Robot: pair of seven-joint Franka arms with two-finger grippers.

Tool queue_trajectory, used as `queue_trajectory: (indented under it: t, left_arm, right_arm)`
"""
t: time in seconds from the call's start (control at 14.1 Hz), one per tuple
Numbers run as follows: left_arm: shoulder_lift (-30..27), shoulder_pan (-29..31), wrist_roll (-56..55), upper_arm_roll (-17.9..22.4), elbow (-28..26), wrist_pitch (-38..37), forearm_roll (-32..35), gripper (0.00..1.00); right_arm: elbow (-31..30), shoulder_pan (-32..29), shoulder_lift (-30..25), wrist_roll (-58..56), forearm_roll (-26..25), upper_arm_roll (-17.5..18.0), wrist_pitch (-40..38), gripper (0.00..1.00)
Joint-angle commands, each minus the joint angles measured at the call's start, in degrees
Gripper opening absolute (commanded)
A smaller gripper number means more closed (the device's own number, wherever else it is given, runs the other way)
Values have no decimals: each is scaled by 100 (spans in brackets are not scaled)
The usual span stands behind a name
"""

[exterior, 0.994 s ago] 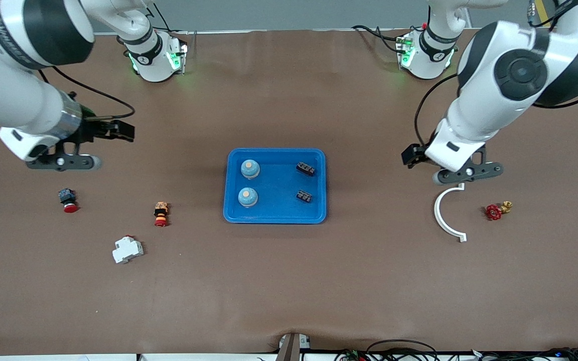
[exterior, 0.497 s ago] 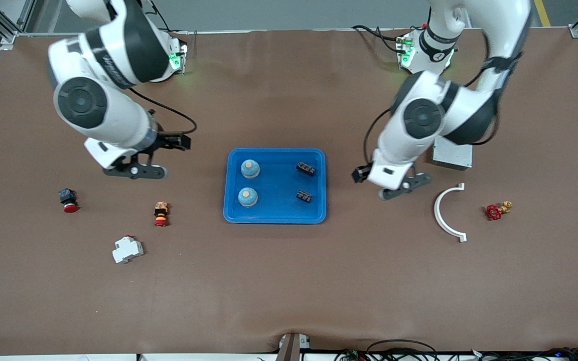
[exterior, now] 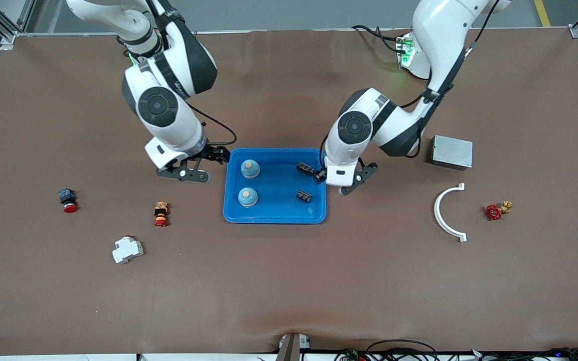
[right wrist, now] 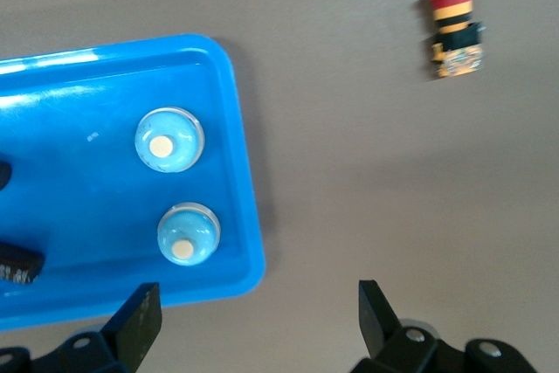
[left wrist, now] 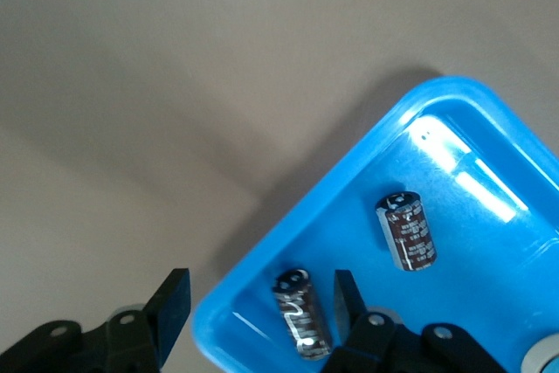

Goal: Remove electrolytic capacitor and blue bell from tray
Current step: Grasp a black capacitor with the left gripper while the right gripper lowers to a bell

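Note:
A blue tray (exterior: 275, 217) in the middle of the table holds two blue dome bells (exterior: 250, 169) (exterior: 247, 197) and two dark capacitors (exterior: 305, 169) (exterior: 303, 196). My left gripper (exterior: 345, 185) is open and empty over the tray's edge at the left arm's end. In the left wrist view the gripper (left wrist: 258, 305) has one capacitor (left wrist: 301, 314) between its fingers' line and the other (left wrist: 409, 231) farther along the tray (left wrist: 332, 207). My right gripper (exterior: 184, 173) is open and empty over the table beside the tray's other end. The right wrist view shows the gripper (right wrist: 258, 312), both bells (right wrist: 169, 140) (right wrist: 187, 233) and the tray (right wrist: 87, 216).
Toward the right arm's end lie a red push button (exterior: 68, 199), an orange-red button (exterior: 161, 213) (right wrist: 454, 32) and a white breaker (exterior: 127, 249). Toward the left arm's end lie a grey metal box (exterior: 452, 152), a white curved piece (exterior: 439, 217) and a red valve (exterior: 494, 210).
Both arms have swung in from the table's ends toward the tray. The left gripper now hangs over the tray's edge, the right one beside the tray. Nothing has been picked up.

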Motion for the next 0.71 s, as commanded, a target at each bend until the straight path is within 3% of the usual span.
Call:
queue_trajectory:
  t: [0.0, 0.14, 0.35, 0.64]
  left_arm:
    - [367, -228, -914, 27, 185, 399, 96, 67]
    - [526, -378, -1258, 27, 317, 418, 96, 67]
    - [650, -536, -1435, 36, 326, 426, 96, 63]
    - [860, -598, -1470, 62, 326, 426, 122, 63]
  right_arm:
    - [-710, 233, -201, 354, 115, -39, 808, 100]
    - [-905, 313, -175, 373, 185, -31, 1136, 100]
    - [-896, 322, -79, 154, 808, -31, 1312, 100]
    - [-949, -63, 124, -1091, 1044, -31, 1356, 100]
